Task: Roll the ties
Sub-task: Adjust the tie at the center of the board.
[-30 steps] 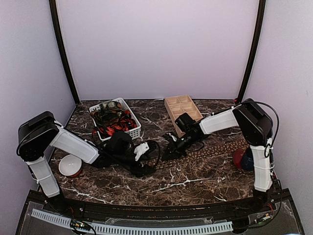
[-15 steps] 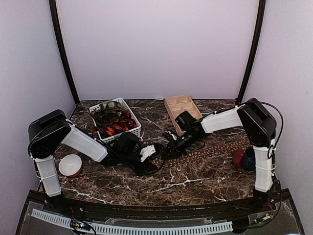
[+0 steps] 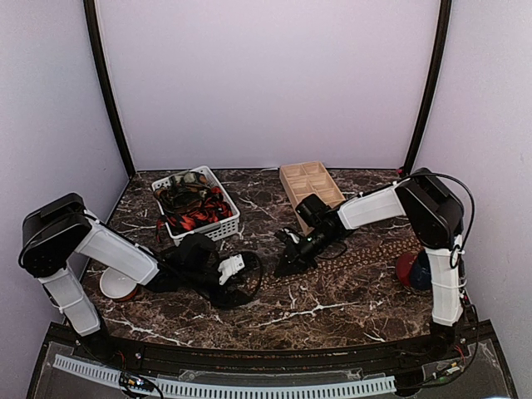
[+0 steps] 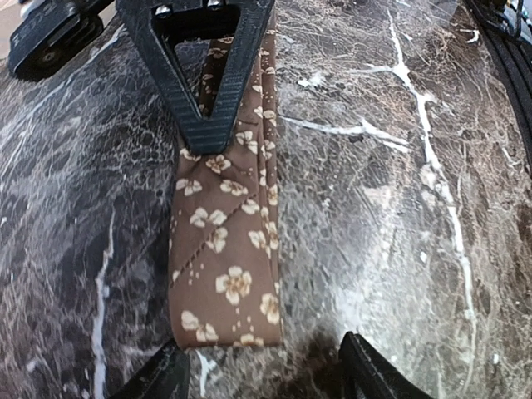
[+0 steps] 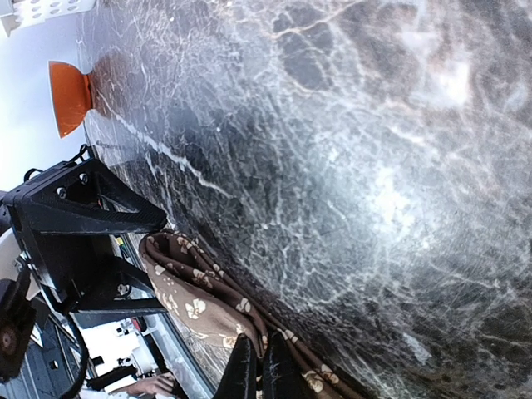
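A brown tie with tan flowers (image 3: pixel 366 249) lies stretched across the marble table (image 3: pixel 332 307), from mid-table out to the right. Its folded end (image 4: pixel 224 274) lies flat just ahead of my left gripper (image 4: pixel 262 378), which is open and empty, one finger on each side of the end. My right gripper (image 5: pixel 259 374) is shut on the tie (image 5: pixel 195 303) a little behind that fold, its fingers (image 4: pixel 212 83) pressing the cloth down. In the top view the left gripper (image 3: pixel 241 273) and the right gripper (image 3: pixel 281 264) face each other at mid-table.
A white basket (image 3: pixel 224 223) with red-and-black and dark ties stands at the back left. A wooden compartment tray (image 3: pixel 309 184) stands at the back centre. A white and red bowl (image 3: pixel 119 283) sits at the left, red and blue bowls (image 3: pixel 416 270) at the right.
My left gripper moved right toward the tie's end, then drew back left and nearer the front. The right gripper has stayed on the tie.
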Robot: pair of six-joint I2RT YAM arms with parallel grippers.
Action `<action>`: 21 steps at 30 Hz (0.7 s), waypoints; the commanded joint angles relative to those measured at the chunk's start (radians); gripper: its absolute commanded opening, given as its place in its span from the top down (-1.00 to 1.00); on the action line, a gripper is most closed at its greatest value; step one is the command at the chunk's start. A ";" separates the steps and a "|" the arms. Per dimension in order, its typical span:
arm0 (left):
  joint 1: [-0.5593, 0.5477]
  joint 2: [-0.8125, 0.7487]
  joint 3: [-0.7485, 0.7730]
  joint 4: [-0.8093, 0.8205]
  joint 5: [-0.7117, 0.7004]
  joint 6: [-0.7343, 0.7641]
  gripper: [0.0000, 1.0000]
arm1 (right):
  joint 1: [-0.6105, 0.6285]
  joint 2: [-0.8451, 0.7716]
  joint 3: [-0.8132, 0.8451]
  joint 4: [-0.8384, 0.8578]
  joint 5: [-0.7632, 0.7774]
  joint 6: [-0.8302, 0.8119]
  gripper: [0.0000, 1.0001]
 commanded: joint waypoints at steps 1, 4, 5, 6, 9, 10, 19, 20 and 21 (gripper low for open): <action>0.005 -0.046 -0.025 0.031 -0.001 -0.076 -0.26 | 0.010 0.012 -0.032 -0.012 0.056 -0.020 1.00; 0.005 -0.021 -0.004 0.052 -0.008 -0.097 -0.26 | 0.012 0.006 -0.035 -0.014 0.062 -0.023 1.00; 0.005 -0.008 0.005 0.058 -0.003 -0.104 -0.27 | 0.012 0.004 -0.035 -0.017 0.066 -0.024 1.00; 0.005 0.003 0.016 0.061 0.004 -0.112 -0.29 | 0.012 0.004 -0.035 -0.018 0.068 -0.025 1.00; 0.001 0.033 0.038 0.076 0.019 -0.133 -0.34 | 0.012 -0.001 -0.034 -0.022 0.071 -0.026 1.00; 0.000 0.039 0.037 0.080 0.012 -0.138 -0.33 | 0.012 -0.002 -0.034 -0.022 0.071 -0.027 1.00; -0.001 -0.034 0.031 0.047 0.003 -0.090 0.22 | 0.016 0.002 -0.040 -0.030 0.078 -0.041 1.00; -0.003 -0.039 0.045 0.037 0.009 -0.087 0.23 | 0.017 0.003 -0.040 -0.030 0.079 -0.044 1.00; -0.006 -0.038 0.060 0.032 0.015 -0.085 0.22 | 0.018 0.004 -0.040 -0.033 0.080 -0.046 1.00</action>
